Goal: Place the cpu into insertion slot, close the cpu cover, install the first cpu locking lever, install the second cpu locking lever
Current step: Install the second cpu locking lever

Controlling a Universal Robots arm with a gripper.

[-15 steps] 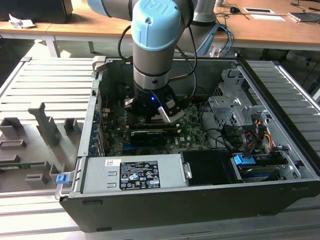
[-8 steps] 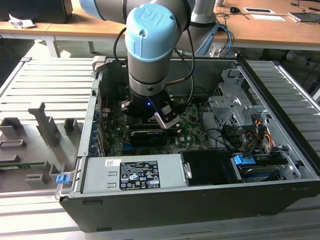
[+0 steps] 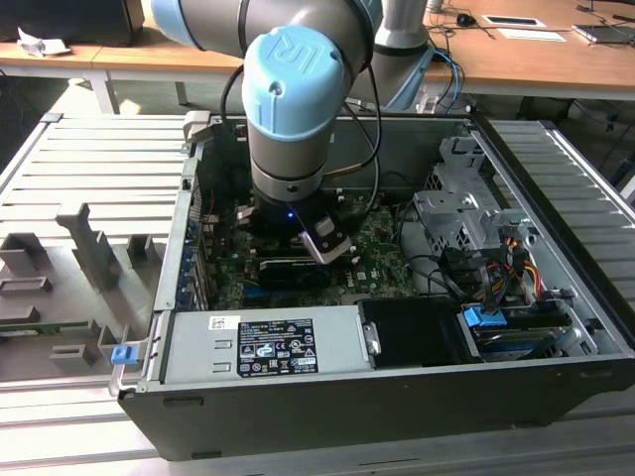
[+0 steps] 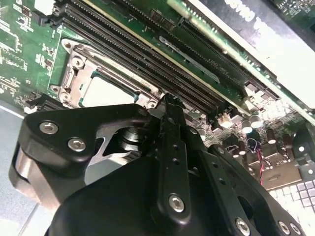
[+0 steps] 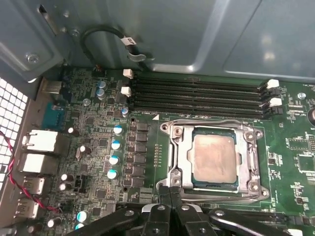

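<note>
In both wrist views the cpu lies flat in the insertion slot on the green board, its dull silver face up. The cpu cover is down around it as a grey metal frame. A thin wire lever runs along the socket's side toward the memory slots. My gripper is shut, its black fingertips pressed together at one corner of the socket, just above the board. Nothing is pinched between them. In the exterior view the arm reaches down into the open computer case.
Several black memory slots run beside the socket. A long black card lies beyond them. A row of capacitors stands on the socket's other side. The power supply, drive cage and loose cables crowd the case.
</note>
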